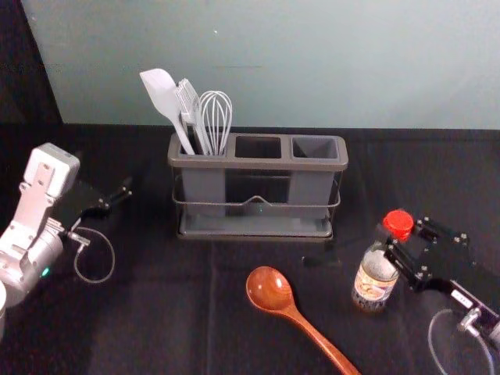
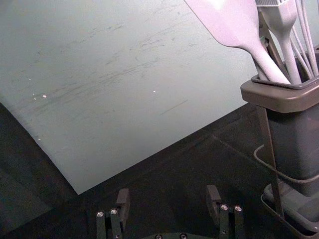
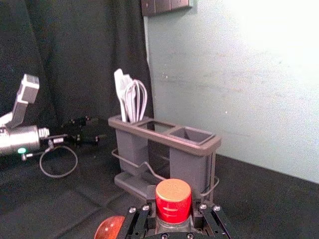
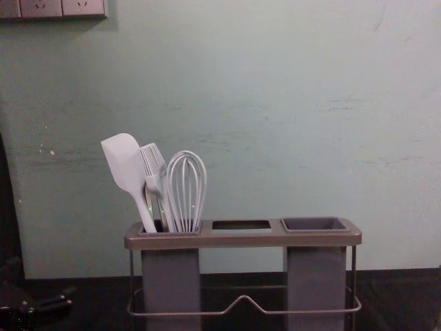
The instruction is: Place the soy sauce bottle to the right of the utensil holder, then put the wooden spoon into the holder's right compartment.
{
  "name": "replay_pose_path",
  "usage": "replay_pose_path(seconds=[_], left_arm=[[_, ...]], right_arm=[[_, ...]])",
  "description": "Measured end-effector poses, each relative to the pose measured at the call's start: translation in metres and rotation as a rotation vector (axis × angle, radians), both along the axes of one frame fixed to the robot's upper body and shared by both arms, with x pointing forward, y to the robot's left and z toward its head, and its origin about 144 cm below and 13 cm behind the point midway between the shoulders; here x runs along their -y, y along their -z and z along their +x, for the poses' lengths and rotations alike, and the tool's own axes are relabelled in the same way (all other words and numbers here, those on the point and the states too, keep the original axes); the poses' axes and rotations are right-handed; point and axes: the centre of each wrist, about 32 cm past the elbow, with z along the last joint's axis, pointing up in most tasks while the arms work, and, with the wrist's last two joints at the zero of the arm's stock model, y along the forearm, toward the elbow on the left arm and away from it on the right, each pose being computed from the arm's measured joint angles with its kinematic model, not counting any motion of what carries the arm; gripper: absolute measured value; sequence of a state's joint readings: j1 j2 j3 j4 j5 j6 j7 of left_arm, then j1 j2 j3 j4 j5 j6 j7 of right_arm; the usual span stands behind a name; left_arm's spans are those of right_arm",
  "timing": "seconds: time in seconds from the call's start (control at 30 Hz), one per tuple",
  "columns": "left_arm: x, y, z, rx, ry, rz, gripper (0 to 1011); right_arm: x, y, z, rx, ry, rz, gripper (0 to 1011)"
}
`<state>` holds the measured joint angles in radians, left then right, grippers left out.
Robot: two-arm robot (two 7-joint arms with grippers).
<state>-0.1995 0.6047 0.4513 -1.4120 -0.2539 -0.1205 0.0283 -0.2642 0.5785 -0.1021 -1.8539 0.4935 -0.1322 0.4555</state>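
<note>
The soy sauce bottle (image 1: 375, 277), red-capped, stands right of and nearer than the utensil holder (image 1: 256, 223), with my right gripper (image 1: 401, 241) shut around its neck. In the right wrist view the red cap (image 3: 173, 200) rises between the fingers of that right gripper (image 3: 173, 211). The wooden spoon (image 1: 271, 290) lies in front of the holder, bowl toward it, handle running to the near right. The holder's right compartment (image 4: 315, 224) is empty. My left gripper (image 1: 119, 197) is parked left of the holder; in its wrist view the left gripper (image 2: 168, 198) stands open, holding nothing.
A white spatula (image 1: 162, 94), a brush (image 1: 189, 109) and a whisk (image 1: 216, 117) stand in the holder's left compartment. Behind the dark-covered table (image 1: 156, 312) rises a pale wall (image 1: 312, 62). A dark curtain (image 3: 75, 59) hangs at the left.
</note>
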Motion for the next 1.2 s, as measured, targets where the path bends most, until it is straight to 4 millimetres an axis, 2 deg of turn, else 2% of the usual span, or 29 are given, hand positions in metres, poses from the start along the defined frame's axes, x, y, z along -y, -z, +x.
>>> replay_pose_path(seconds=[0.4, 1.2], left_arm=[[0.0, 0.0, 0.0, 0.0, 0.0, 0.0, 1005], [0.0, 0.0, 0.0, 0.0, 0.0, 0.0, 1005]], right_arm=[[0.012, -0.026, 0.002, 0.055, -0.001, 0.001, 382], [0.013, -0.026, 0.007, 0.059, 0.005, -0.005, 382]])
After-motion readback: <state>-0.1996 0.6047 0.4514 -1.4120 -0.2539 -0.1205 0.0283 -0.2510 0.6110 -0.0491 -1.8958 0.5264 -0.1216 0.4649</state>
